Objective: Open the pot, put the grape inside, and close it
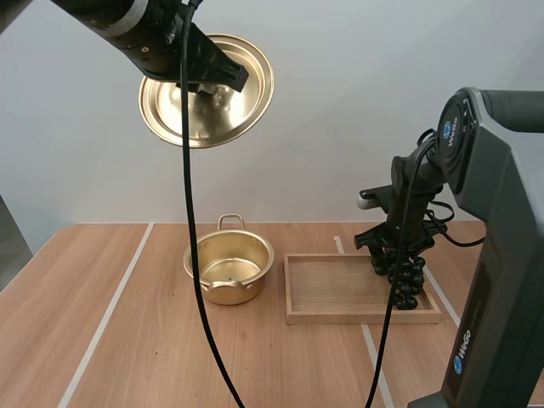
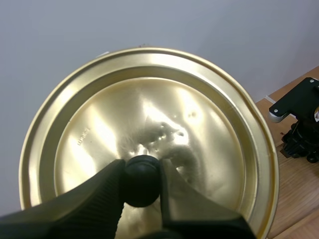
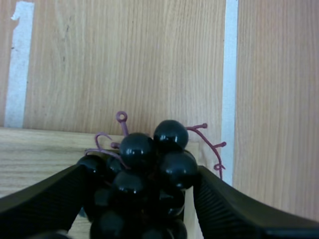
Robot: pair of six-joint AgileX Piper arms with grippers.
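My left gripper [image 1: 206, 78] is high above the table's left side, shut on the black knob [image 2: 142, 180] of the gold lid [image 1: 212, 102]. The lid [image 2: 149, 114] hangs tilted, its shiny top side turned to the camera. Below it the gold pot [image 1: 228, 268] stands uncovered on the table, with nothing inside. My right gripper [image 1: 396, 257] is over the right end of the wooden tray [image 1: 340, 316]. Its fingers are open on both sides of a dark bunch of grapes [image 3: 149, 164]. The bunch [image 1: 408, 282] lies on the tray's floor.
White tape lines [image 1: 110, 310] run across the wooden table. The pot sits just left of the tray, with a small gap between them. Past the lid's rim, in the left wrist view, the other arm's gripper [image 2: 301, 124] is over the tray.
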